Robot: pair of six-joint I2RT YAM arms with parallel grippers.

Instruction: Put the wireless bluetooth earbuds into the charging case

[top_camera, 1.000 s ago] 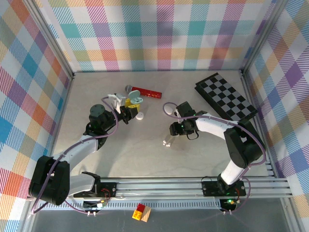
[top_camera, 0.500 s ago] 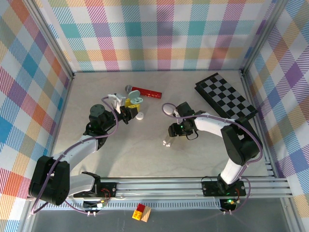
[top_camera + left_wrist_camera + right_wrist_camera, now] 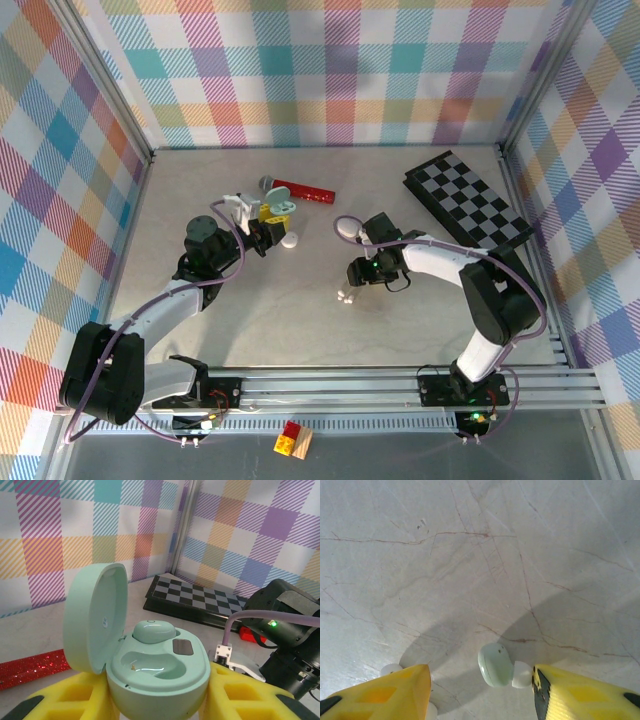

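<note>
1. The marbled bench point(image 3: 290, 330) carries everything, with plaid panels walling it on three sides.
2. The left arm point(image 3: 160, 310) rises from its base at the near edge and bends at the elbow. It reaches toward the far left of the bench with the wrist roughly level. The left jaws are pinching the charging case low down, with a yellow finger point(image 3: 60, 700) on either side of it.
3. The right arm point(image 3: 490, 290) folds back on itself, going up from its base and then leftward to mid-bench, wrist tipped downward. The right jaws hang just over the bench, spread. Their yellow fingers point(image 3: 395, 690) are well apart and grip nothing.
4. A checkerboard point(image 3: 468, 200) lies flat at the far right.
5. A red glitter bar point(image 3: 305, 191) lies beyond the left jaws.
6. The charging case point(image 3: 155, 670) is pale green and upright, with its lid swung open. A seated earbud point(image 3: 153, 630) fills the farther socket, and the nearer socket shows its bare floor.
7. A white oval case point(image 3: 347, 229) lies just beyond the right wrist.
8. A loose pale green earbud point(image 3: 495, 664) with a white tip lies on the bench between the spread fingers. Its tip is just beside one finger, but I cannot tell whether they touch. A white bit point(image 3: 390, 669) sits by the other finger, partly hidden.
</note>
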